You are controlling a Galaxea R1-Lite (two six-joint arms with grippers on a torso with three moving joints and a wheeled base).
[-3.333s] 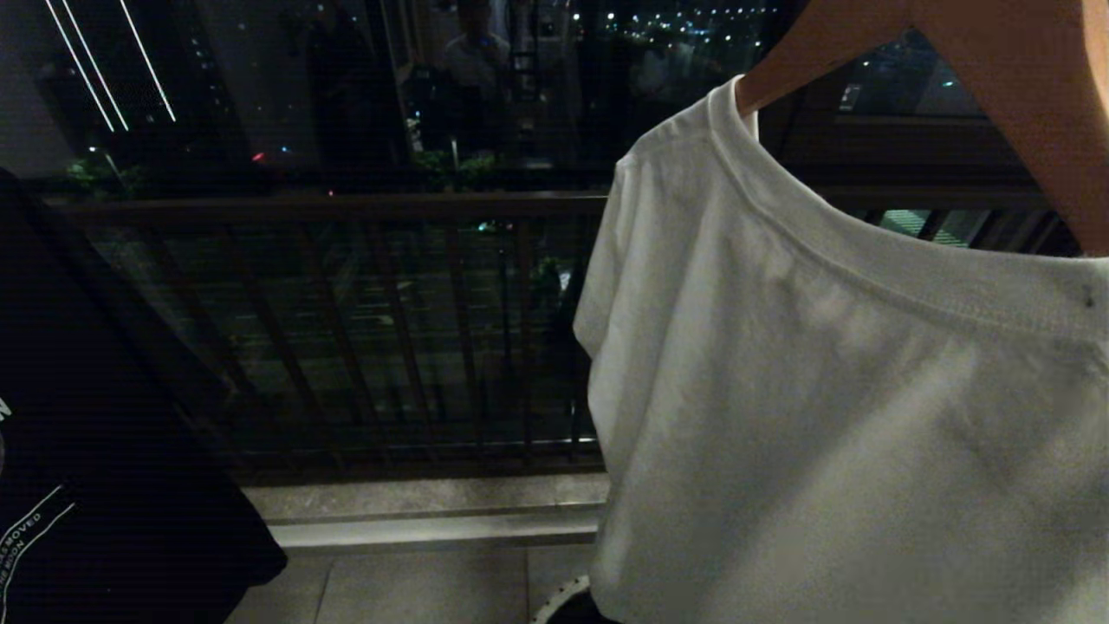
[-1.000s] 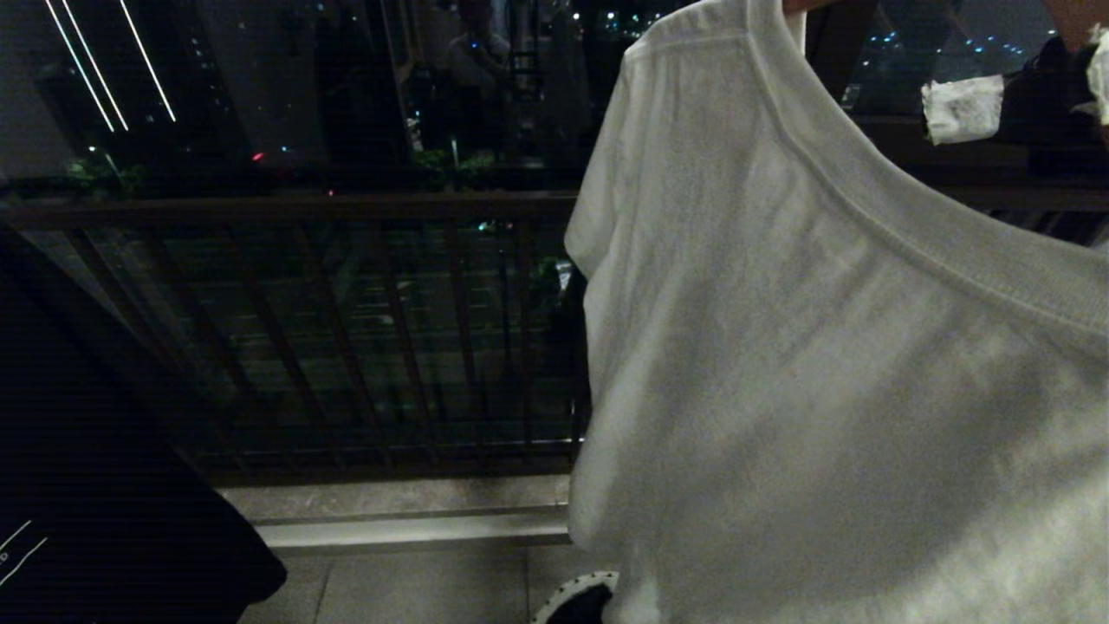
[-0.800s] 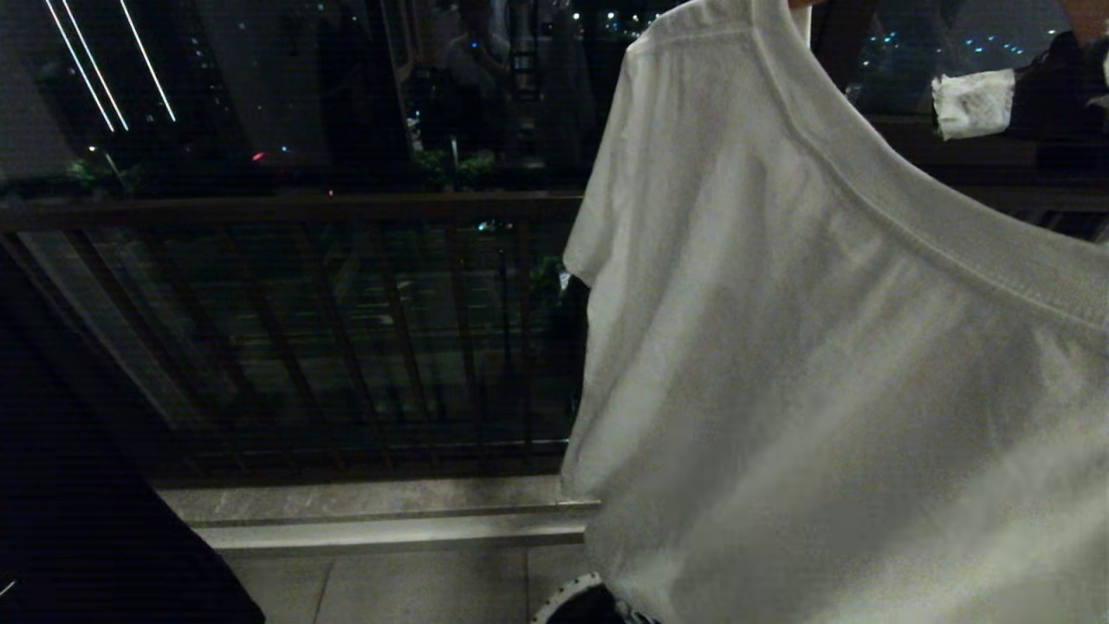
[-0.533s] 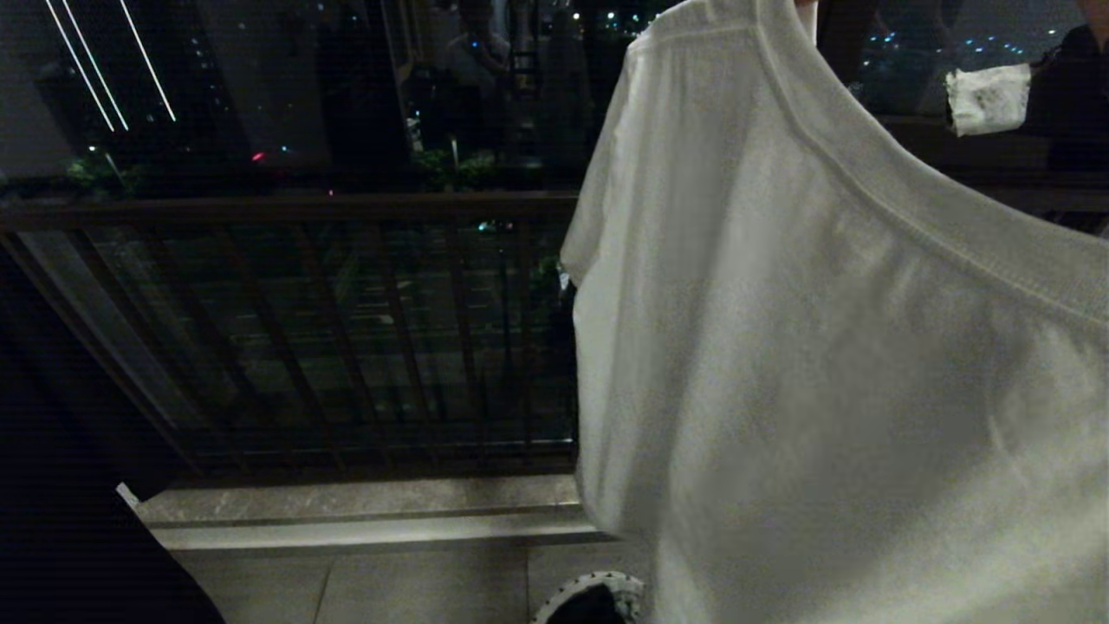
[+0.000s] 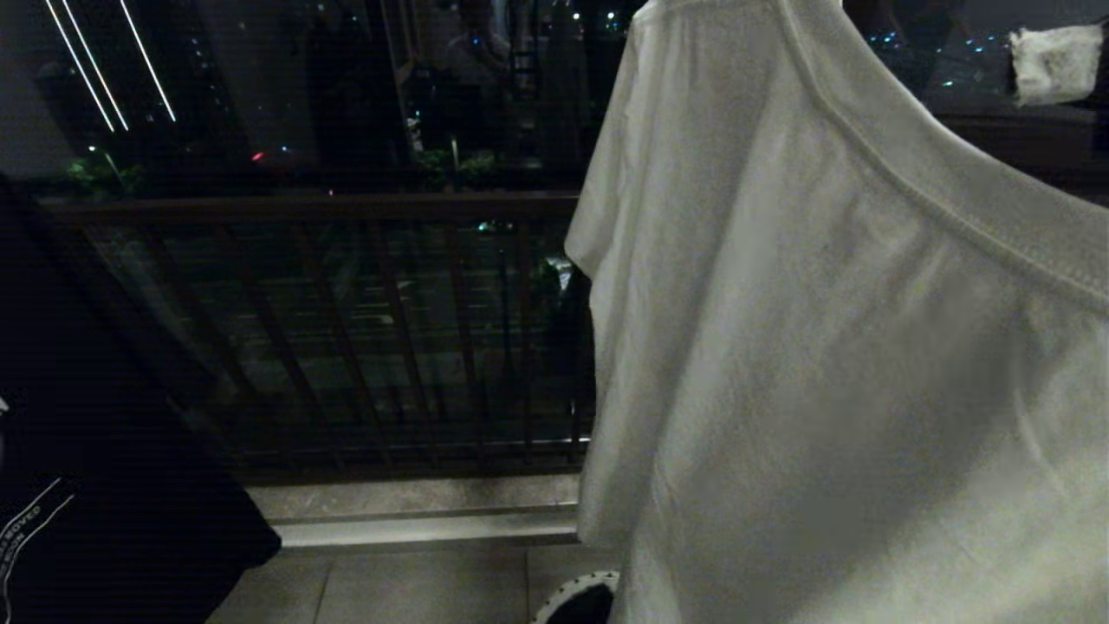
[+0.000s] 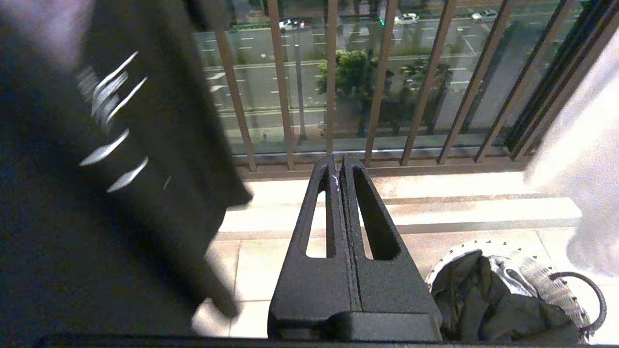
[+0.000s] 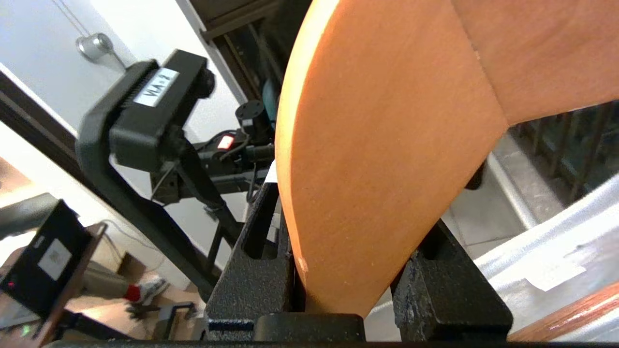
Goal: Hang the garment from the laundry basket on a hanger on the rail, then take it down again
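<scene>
A white T-shirt, the garment (image 5: 823,347), hangs large on the right of the head view, and its neckline runs out of the top of the picture. My right gripper (image 7: 353,217) is shut on the broad orange wooden hanger (image 7: 387,135); white cloth (image 7: 556,251) lies just beyond it. The laundry basket (image 5: 567,596) shows as a pale rim at the bottom edge, and its rim (image 6: 464,247) surrounds dark clothes on the floor. My left gripper (image 6: 338,164) is shut and empty, parked low over the tiles. The rail is out of view.
A black printed garment (image 5: 95,451) hangs at the left, close to my left gripper (image 6: 96,169). The balcony railing (image 5: 346,208) and a stone kerb (image 5: 416,511) run across ahead. A dark part wrapped in white tape (image 5: 1053,62) shows at the top right.
The white T-shirt has risen a little, and the hanger has left the top of the head view. The black garment swung off to the left and came back. The taped part shifted right.
</scene>
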